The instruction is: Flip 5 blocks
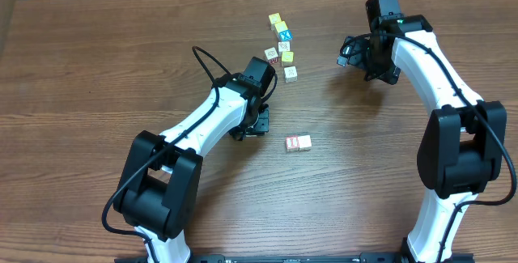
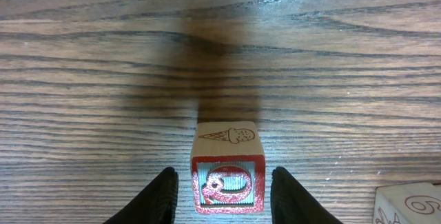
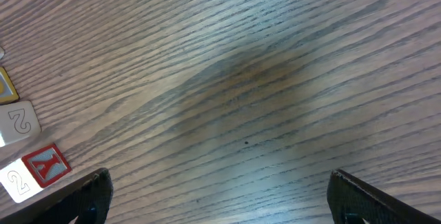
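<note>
1. Left gripper [image 2: 224, 171] hangs low over the table [image 2: 83, 79], its dark fingers [image 2: 162, 196] open just wide enough to straddle one block, with a thin gap showing on each side.
2. That straddled block [image 2: 228, 182] sits flat on the wood between the jaws. It has a red-bordered face on top and a pale face with an ice-cream cone on one side.
3. Handling, as a judgement: it is a small wooden cube, so light and rigid, with nothing to crush. Its smooth printed faces could slip or let it pivot in a weak pinch. Best to grip the two opposite side faces, centred and low enough that the pads cover most of each face, squeezing squarely so it does not twist out.
4. A neighbouring block [image 2: 410, 203] with a pale engraved face lies just beside it to the right and apart. The outer finger should stay clear of it when turning.
5. Farther out, a pair of blocks [image 1: 298, 142] lie touching each other on open table.
6. Beyond, a loose row of cubes [image 1: 284, 46] mixes pale ones with yellow- and blue-topped ones.
7. Right gripper [image 1: 356, 53] hovers beside that row, spread wide and holding nothing.
</note>
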Robot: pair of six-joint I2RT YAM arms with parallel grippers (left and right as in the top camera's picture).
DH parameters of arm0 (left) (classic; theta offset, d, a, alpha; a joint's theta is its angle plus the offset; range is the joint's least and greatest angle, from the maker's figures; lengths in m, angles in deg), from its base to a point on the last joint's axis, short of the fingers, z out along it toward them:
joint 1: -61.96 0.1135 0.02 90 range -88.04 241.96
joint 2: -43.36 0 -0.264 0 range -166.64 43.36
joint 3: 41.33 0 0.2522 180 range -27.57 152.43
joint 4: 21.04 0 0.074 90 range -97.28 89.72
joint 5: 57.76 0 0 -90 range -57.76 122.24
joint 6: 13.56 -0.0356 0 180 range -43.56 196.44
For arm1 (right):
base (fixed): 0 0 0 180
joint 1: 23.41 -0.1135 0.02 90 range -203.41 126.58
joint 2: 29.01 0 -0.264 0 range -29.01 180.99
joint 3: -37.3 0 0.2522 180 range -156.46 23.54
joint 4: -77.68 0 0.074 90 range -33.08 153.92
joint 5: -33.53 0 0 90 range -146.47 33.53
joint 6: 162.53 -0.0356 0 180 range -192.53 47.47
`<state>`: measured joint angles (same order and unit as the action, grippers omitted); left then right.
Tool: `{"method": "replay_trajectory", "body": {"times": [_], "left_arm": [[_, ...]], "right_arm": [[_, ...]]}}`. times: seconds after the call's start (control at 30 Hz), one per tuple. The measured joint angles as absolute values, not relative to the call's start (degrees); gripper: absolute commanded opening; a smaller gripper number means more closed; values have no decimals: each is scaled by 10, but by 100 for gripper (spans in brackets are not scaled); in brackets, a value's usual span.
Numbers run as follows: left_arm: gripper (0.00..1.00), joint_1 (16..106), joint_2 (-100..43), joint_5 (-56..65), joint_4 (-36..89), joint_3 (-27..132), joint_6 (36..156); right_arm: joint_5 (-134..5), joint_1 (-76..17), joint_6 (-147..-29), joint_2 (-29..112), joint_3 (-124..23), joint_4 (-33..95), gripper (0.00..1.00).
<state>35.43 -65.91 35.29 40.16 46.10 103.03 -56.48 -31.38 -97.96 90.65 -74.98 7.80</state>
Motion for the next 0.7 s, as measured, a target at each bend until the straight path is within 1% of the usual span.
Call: {"method": "replay_trajectory", "body": {"times": [0.07,0.5,0.6,0.7], "left_arm": [[31,354,-659,353,397,461,1031],[29,354,-659,353,394,461,1030],[24,354,-659,344,396,461,1030],[23,354,-659,332,406,461,1030]], "right_arm": [[-565,-314,-979,906,-750,78,100],[-565,-314,-979,906,-750,78,100],[-565,-314,-979,906,-750,78,100],[-565,-314,-979,906,-750,78,100]]}}
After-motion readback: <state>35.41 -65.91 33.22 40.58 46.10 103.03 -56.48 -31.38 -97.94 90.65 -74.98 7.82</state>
